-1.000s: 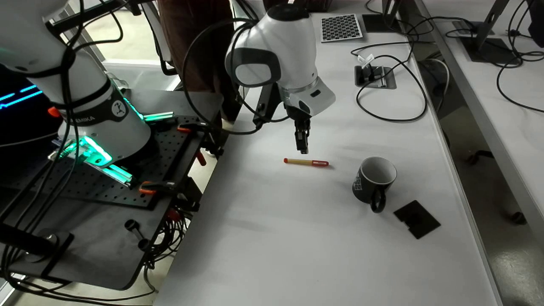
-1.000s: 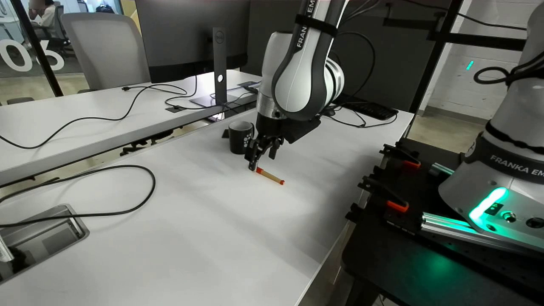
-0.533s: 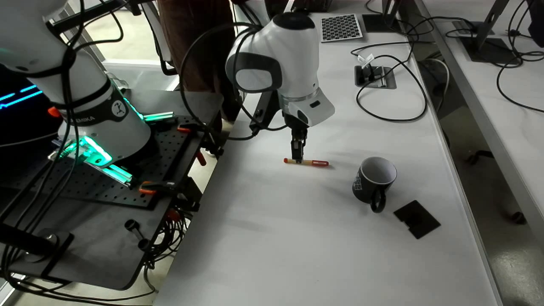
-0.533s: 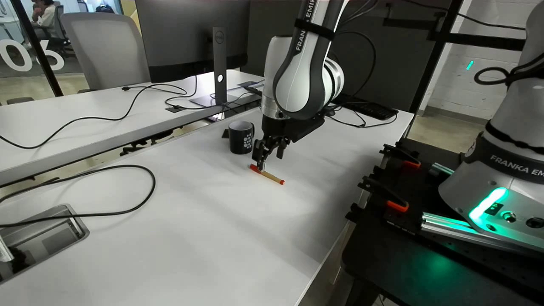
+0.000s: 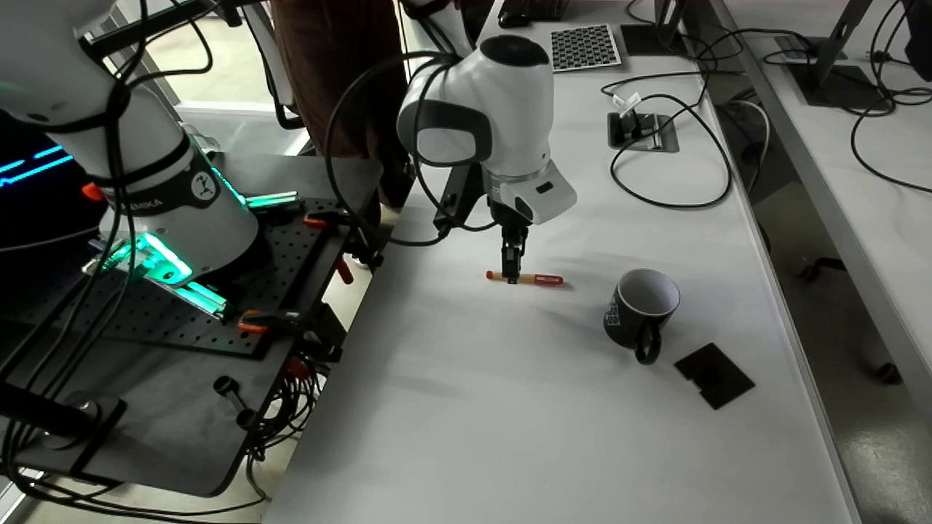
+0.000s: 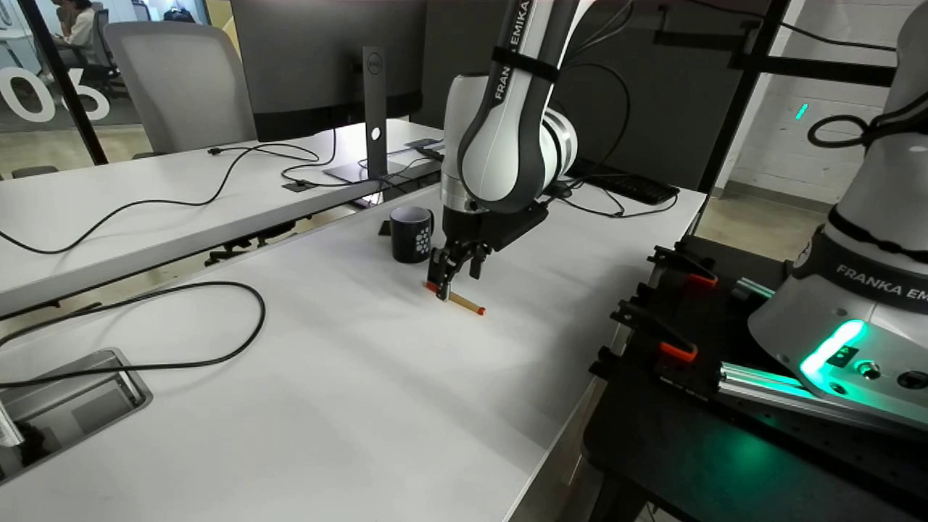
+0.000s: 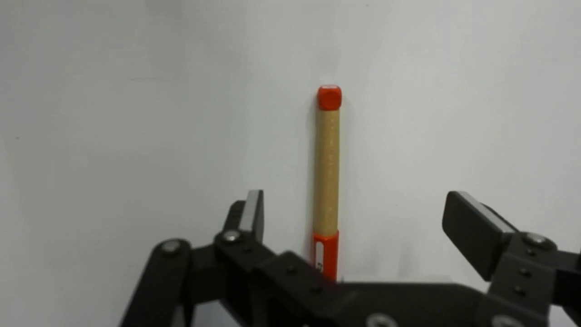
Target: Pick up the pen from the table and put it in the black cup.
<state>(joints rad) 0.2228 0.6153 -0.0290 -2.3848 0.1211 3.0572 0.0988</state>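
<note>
my tool (image 7: 356,222) is spread astride the pen (image 7: 327,172), nothing gripped yet

the pen lies flat on the surface (image 5: 510,407), lengthwise through my gap, so closing should pinch its narrow width; it sits nearer one pad (image 7: 258,220), which i expect to meet it first. in an exterior view the cup (image 5: 630,324) stands upright, mouth up, ready, i judge, for a drop from above. it is near the surface's far edge, a black square (image 5: 715,375) just beside it. the pen lies well in from that edge, and bare surface stretches between pen and cup, so i should have room to lift and swing across.
</note>
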